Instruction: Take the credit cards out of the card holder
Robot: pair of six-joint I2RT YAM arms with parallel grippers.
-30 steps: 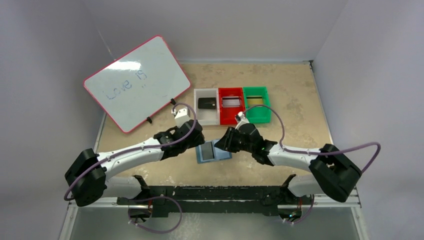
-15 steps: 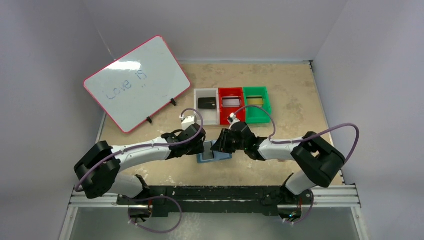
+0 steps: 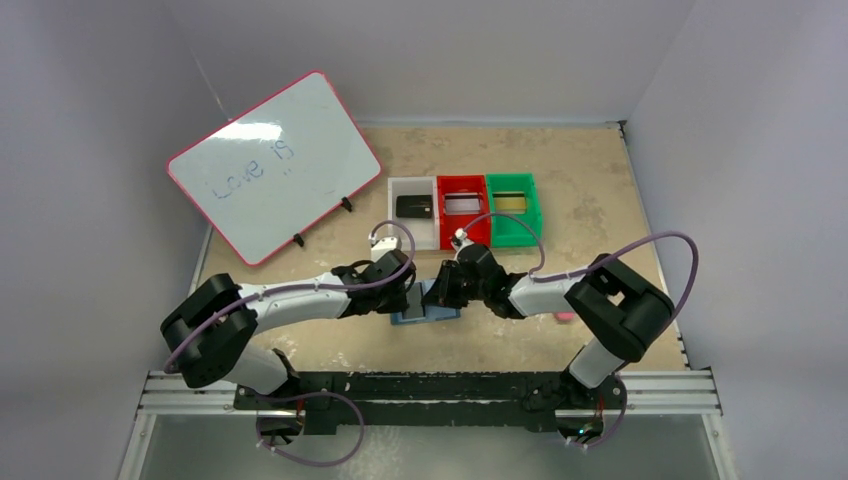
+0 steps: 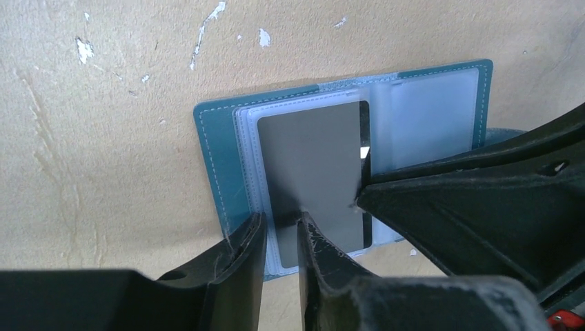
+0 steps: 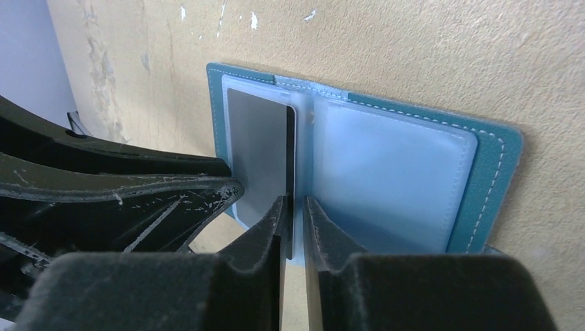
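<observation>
The slate-blue card holder point(image 3: 420, 314) lies open and flat on the table, and also shows in the left wrist view point(image 4: 214, 152) and the right wrist view point(image 5: 493, 165). A grey credit card point(image 4: 310, 158) sits in its left clear pocket, with a dark strip along its right edge. My left gripper point(image 4: 279, 224) rests on the near edge of that pocket, its jaws a narrow gap apart and holding nothing. My right gripper point(image 5: 292, 207) has its jaws closed to a slit around the dark edge of the card point(image 5: 259, 152). Both grippers meet over the holder in the top view, left point(image 3: 408, 297) and right point(image 3: 438, 297).
Behind the holder stand a white bin point(image 3: 413, 232) with a black card, a red bin point(image 3: 462, 232) with a silvery card and a green bin point(image 3: 515, 232) with a gold card. A tilted whiteboard point(image 3: 270, 165) is at back left. A small pink block point(image 3: 565, 316) lies by the right arm.
Both arms have closed in on the holder. The left gripper moved down onto its left half and the right gripper moved left and down onto the card. The holder stayed put.
</observation>
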